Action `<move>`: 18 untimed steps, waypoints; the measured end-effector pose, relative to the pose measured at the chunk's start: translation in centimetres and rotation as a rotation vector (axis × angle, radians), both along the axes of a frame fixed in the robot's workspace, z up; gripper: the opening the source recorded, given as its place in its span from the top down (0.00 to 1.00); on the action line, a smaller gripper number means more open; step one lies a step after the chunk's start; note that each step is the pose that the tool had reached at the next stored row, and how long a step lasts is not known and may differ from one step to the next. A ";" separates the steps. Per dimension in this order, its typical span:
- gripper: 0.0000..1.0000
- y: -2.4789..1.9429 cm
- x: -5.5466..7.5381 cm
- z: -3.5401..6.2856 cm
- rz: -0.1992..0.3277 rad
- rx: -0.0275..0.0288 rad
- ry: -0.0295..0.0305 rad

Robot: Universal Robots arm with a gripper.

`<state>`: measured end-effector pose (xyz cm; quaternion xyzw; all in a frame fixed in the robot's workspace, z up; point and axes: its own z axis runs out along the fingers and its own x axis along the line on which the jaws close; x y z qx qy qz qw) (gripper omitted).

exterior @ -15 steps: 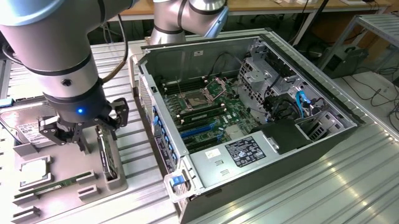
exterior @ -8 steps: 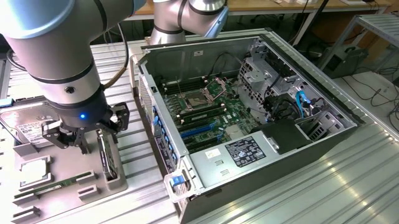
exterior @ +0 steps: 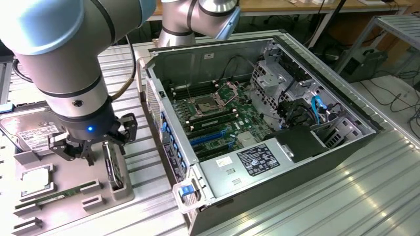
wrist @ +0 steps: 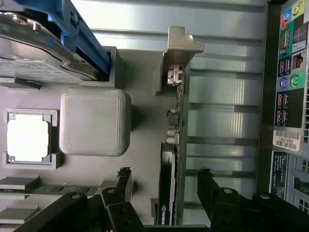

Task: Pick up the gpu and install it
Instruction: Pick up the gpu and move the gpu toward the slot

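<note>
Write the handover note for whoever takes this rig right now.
The gripper is open over the grey tray, one finger each side of the gpu, not gripping it.
The gpu stands on edge in its tray slot, beside the open computer case.
Done: gripper lined up on the card.
Left: gpu not yet gripped, lifted or installed.

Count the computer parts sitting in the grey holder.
4: hard drive at one corner, CPU in a square pocket, memory stick beside it, gpu on edge under the open fingers.
</note>
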<state>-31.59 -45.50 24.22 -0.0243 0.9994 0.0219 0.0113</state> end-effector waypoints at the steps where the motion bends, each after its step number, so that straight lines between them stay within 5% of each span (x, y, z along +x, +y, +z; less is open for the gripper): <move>1: 0.34 0.00 0.0 -0.17 0.000 0.0000 0.0000; 9: 0.34 0.00 0.0 -1.74 0.000 0.0000 0.0001; 16: 0.34 0.00 0.0 -1.80 0.000 -0.0002 0.0001; 18: 0.42 0.00 0.0 -1.80 0.000 -0.0002 0.0001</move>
